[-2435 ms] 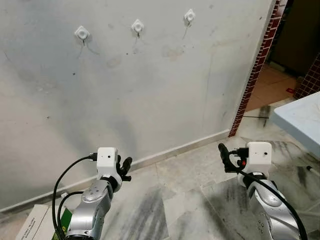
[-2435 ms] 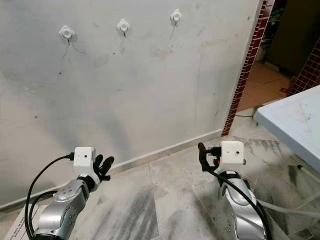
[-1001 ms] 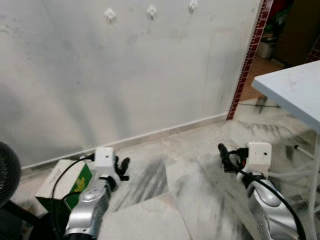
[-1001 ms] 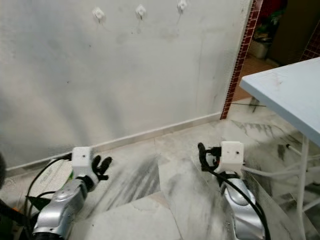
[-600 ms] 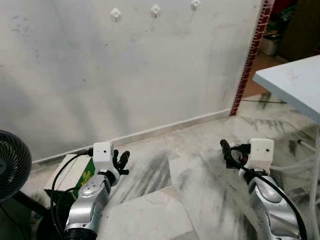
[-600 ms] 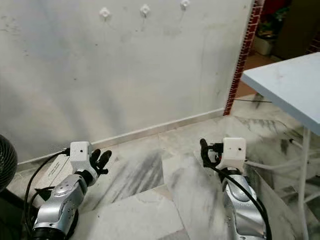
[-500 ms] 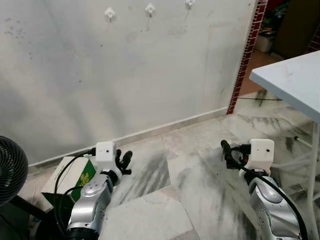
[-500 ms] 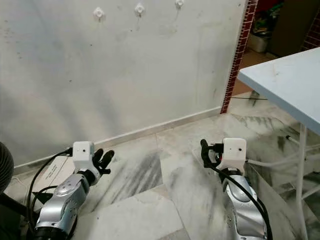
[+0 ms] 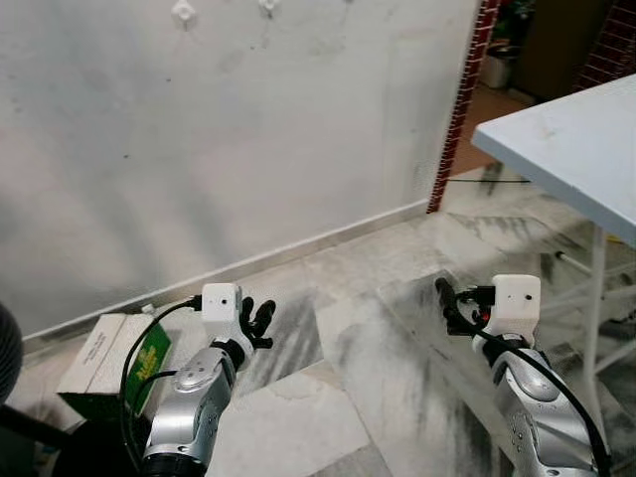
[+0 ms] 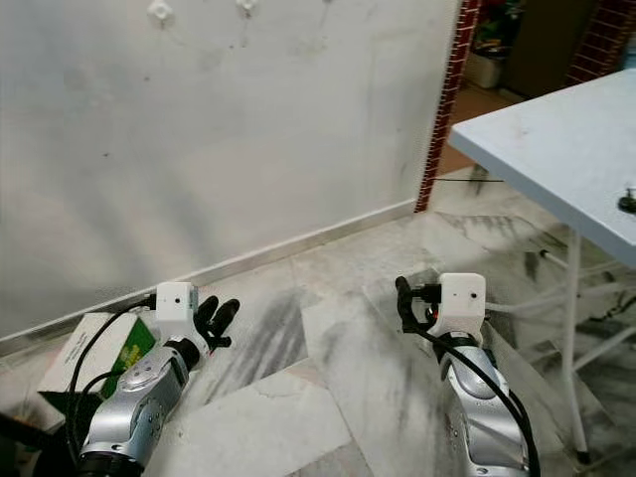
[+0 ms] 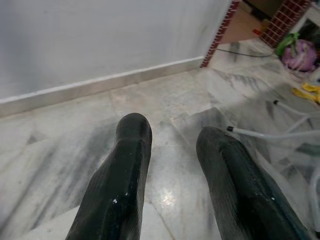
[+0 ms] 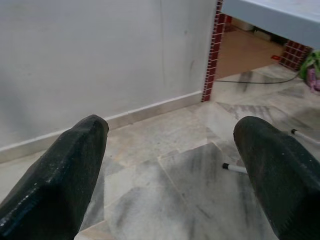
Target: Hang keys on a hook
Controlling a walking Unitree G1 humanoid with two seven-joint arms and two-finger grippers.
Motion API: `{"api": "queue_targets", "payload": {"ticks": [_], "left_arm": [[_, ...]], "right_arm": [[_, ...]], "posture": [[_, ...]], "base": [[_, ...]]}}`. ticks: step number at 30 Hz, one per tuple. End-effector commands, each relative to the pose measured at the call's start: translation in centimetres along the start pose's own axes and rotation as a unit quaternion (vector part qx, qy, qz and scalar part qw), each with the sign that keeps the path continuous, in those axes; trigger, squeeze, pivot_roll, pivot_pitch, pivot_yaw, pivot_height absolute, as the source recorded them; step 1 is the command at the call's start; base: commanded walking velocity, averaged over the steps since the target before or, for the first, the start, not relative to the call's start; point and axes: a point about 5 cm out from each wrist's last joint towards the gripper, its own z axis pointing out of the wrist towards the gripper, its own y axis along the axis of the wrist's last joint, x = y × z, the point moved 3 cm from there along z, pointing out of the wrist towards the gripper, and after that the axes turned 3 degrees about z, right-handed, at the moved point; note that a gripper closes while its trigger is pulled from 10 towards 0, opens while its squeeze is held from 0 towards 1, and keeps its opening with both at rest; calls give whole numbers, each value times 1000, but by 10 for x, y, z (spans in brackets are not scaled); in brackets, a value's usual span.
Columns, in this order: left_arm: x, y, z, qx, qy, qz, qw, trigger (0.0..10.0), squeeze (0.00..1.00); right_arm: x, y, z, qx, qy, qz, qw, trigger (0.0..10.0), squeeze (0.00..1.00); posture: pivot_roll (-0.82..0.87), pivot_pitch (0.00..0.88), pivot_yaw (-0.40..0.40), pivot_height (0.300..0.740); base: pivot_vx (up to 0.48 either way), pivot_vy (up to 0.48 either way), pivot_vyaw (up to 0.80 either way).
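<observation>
My left pincer (image 11: 172,165) hangs parted and empty over the marble floor (image 9: 388,338); my right pincer (image 12: 175,170) gapes wider. On the right eye, a small dark object (image 10: 628,203), too small to identify, sits by the table (image 10: 556,149) edge. Hooks (image 9: 183,12) stand high on the wall.

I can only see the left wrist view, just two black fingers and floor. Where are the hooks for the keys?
Observer: The hooks are white and sit high on the wall, at the top edge of the left eye view.
Operator: Is the other arm holding anything?
Observer: No, the right end effector is open and holds nothing.
Operator: What's over on that side?
Observer: A light blue table stands to the robot's right. A small dark thing lies on it, too small to identify.
</observation>
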Motion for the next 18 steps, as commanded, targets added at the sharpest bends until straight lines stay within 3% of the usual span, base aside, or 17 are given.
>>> {"api": "queue_targets", "payload": {"ticks": [1, 6, 18], "left_arm": [[8, 8, -3, -13, 5, 2, 1000, 10000, 0], [12, 7, -3, -13, 12, -6, 1000, 10000, 0], [-4, 1, -4, -6, -9, -11, 1000, 10000, 0]], "right_arm": [[2, 3, 3, -2, 4, -5, 1000, 10000, 0], [-1, 4, 1, -5, -4, -5, 1000, 10000, 0], [1, 1, -3, -5, -3, -7, 1000, 10000, 0]], "posture": [[-73, 0, 62, 740], [-83, 0, 64, 740], [-83, 0, 69, 740]], "base": [[0, 0, -800], [0, 0, -800], [0, 0, -800]]}}
